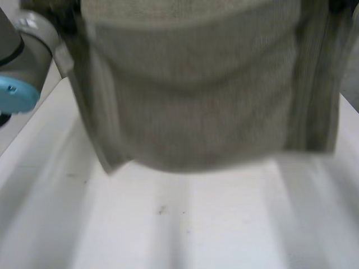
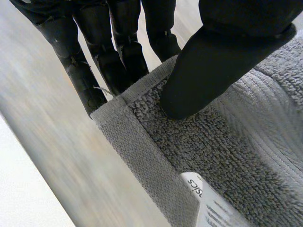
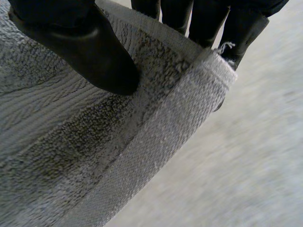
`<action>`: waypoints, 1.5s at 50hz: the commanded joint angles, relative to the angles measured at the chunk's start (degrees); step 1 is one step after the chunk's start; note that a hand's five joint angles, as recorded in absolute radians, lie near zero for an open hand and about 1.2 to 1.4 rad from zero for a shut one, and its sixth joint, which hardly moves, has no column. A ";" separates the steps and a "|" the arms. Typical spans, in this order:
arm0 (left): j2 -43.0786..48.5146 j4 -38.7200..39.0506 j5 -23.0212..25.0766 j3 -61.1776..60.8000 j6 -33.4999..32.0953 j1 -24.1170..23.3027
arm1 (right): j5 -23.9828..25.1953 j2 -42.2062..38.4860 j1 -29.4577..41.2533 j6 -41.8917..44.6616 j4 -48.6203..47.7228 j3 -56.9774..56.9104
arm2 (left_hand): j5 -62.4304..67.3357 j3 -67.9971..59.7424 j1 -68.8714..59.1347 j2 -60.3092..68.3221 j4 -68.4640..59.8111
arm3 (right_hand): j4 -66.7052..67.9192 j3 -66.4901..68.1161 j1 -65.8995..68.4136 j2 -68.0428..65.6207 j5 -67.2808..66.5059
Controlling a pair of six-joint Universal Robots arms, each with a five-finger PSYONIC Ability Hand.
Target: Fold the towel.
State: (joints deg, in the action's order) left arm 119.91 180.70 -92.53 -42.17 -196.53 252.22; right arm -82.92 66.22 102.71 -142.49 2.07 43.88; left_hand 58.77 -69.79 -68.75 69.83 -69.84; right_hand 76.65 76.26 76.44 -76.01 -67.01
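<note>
The left hand is pointing about level and pinching one of the towel's corners: the thumb is pressing on the looped face just inside the hem, while the fingers are lying straight and side by side behind the cloth, so the corner is clamped between them. The right hand is doing the same at another corner, its thumb bearing on the pile near the woven border and its fingers running close together behind the edge. In the head view the left arm, grey with a light-blue cap, is standing beside the hanging cloth. The white table is lying below, with a few small dark specks on it. The grey towel is hanging spread between the two hands, above the table, its lower edge sagging in a shallow curve and one side folding back on itself. A white label is sitting on the hem near the left hand's corner.
</note>
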 commanded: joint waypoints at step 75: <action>17.19 13.19 5.18 -23.06 0.18 3.45 | -0.30 -17.34 -6.03 13.56 1.10 19.15 | 11.23 -10.21 -11.25 10.17 -10.16 | 3.35 3.74 3.56 -3.99 -2.99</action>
State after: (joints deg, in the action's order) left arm 131.36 194.36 -85.16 -72.68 -196.30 255.70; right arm -81.18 53.49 96.14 -128.86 6.65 67.32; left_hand 59.03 -69.81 -68.79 69.84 -69.84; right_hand 76.65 76.43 76.46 -76.01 -67.28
